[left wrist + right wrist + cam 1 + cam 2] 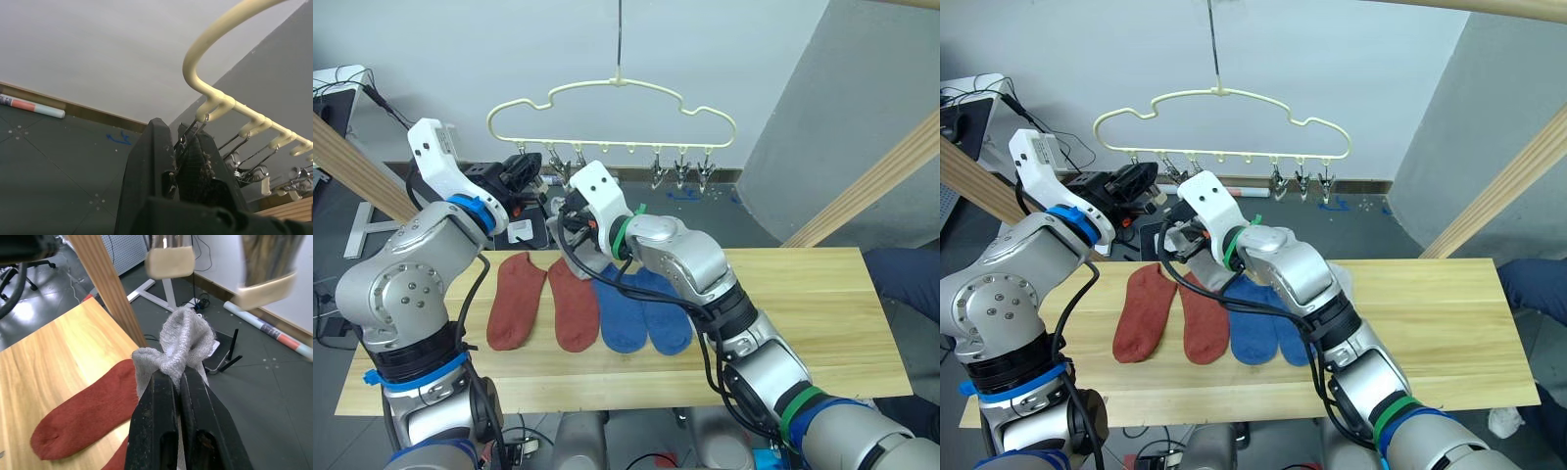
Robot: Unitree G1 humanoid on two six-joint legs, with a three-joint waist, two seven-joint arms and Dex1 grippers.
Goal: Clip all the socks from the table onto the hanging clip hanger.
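Both arms are raised toward the cream clip hanger [612,103] hanging above the far edge of the table [803,323]. The right hand [177,382] is clamped on a bunched fold of a light grey sock [183,340], held up just below two pale-tipped clips. The left hand [178,147] is closed around a metal clip [188,134] at the hanger's left end, apparently pinching it. On the table lie two rust-red socks [514,299] and two blue socks [646,308], flat and side by side, touching at their edges. Judged from its slump, the grey sock is light, limp and compressible; a grip near the cuff edge, leaving a free margin of cloth above the fingers, would probably let a clip bite. The head views show the whole row of clips and the socks left on the table; the right wrist view shows the fold of cloth between the fingers, and the left wrist view shows how the clip's wire sits between that hand's fingers.
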